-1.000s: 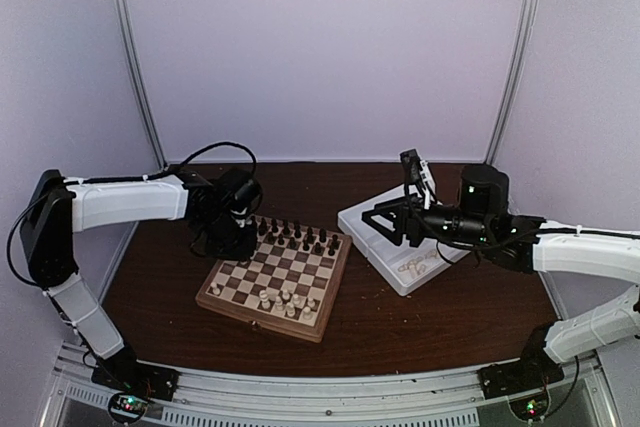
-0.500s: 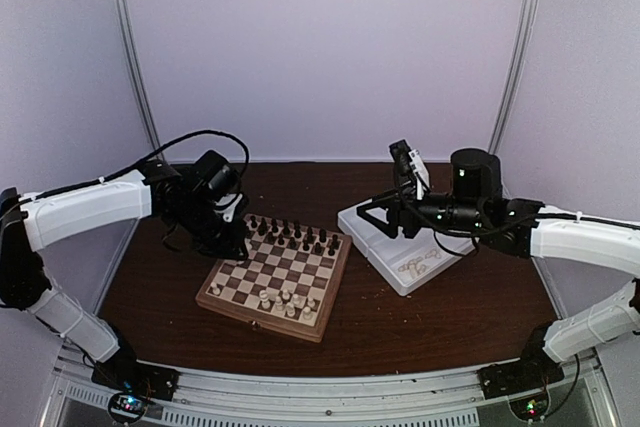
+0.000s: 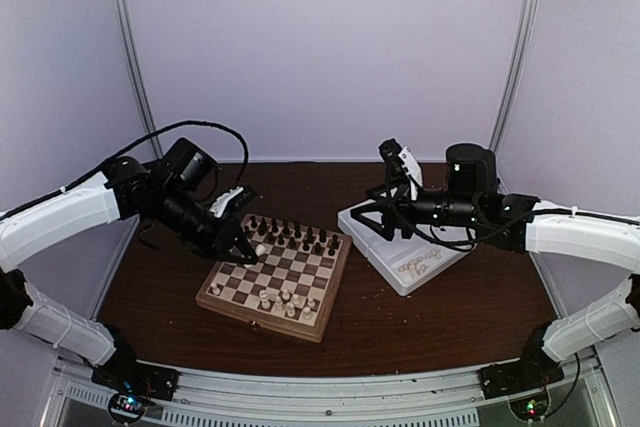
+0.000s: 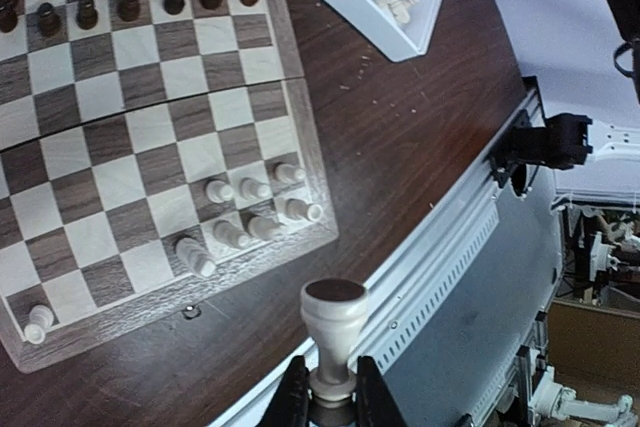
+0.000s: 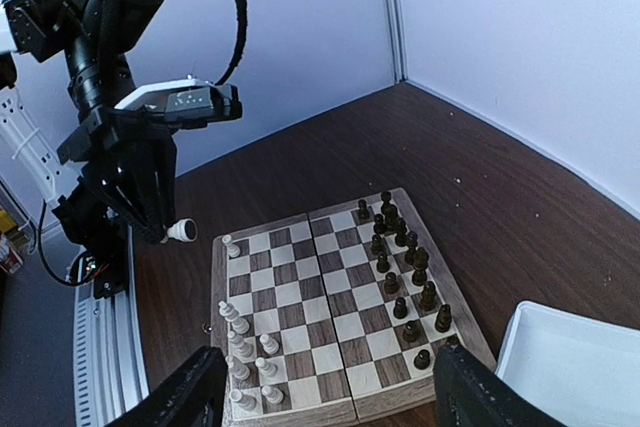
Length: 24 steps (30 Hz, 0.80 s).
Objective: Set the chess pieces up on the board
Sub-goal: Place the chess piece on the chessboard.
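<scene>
My left gripper (image 3: 247, 244) is shut on a cream chess piece (image 3: 260, 248), gripped near its head with the round base pointing outward (image 4: 333, 322). It hovers above the far left part of the board (image 3: 262, 314). Several cream pieces (image 3: 285, 299) stand along the board's near edge, and one (image 3: 214, 289) stands alone at the near left corner. More cream pieces (image 3: 420, 265) lie in the white tray (image 3: 385, 247). My right gripper (image 3: 375, 217) is open and empty above the tray's left end, facing the board (image 5: 216, 277).
Dark pieces (image 3: 295, 235) fill the board's two far rows. The white tray sits right of the board on the dark wooden table (image 3: 420, 327). A metal rail (image 4: 440, 247) runs along the table's near edge. The left arm's black cable (image 3: 190, 127) loops above it.
The left arm is still over the board's far left corner, carrying the cream piece. The right gripper's jaws have stayed open and it has risen slightly.
</scene>
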Motion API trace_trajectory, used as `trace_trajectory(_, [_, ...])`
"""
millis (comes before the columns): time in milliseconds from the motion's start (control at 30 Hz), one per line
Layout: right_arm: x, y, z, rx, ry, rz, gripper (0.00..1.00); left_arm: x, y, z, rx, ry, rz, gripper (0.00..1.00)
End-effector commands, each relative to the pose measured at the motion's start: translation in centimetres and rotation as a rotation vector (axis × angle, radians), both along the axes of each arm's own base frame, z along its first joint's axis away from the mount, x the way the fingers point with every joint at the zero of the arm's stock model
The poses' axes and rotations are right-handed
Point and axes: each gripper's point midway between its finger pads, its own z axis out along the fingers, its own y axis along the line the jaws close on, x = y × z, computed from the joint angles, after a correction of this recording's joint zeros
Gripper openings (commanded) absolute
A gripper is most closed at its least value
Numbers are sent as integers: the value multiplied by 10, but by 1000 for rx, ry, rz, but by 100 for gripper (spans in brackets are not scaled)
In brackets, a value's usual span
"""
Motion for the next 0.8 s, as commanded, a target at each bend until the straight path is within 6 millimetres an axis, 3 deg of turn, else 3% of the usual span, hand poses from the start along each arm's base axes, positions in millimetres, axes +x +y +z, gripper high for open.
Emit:
trace_trajectory(0, [-14, 6, 10, -17, -161, 117, 74, -16, -16, 20, -126, 12, -110, 0])
trace_trajectory(333, [-59, 24, 4, -202, -396, 348, 79, -38, -46, 25, -184, 37, -274, 0])
trace_trajectory(500, [-82, 35, -10, -278, -529, 460, 83, -41, -57, 24, -191, 49, -317, 0])
trace_trajectory(667, [-105, 47, -25, -376, -675, 553, 75, -46, -69, 27, -229, 69, -360, 0])
trace_trajectory(767, [-113, 55, -21, -375, -765, 554, 71, -45, -74, 27, -240, 82, -366, 0])
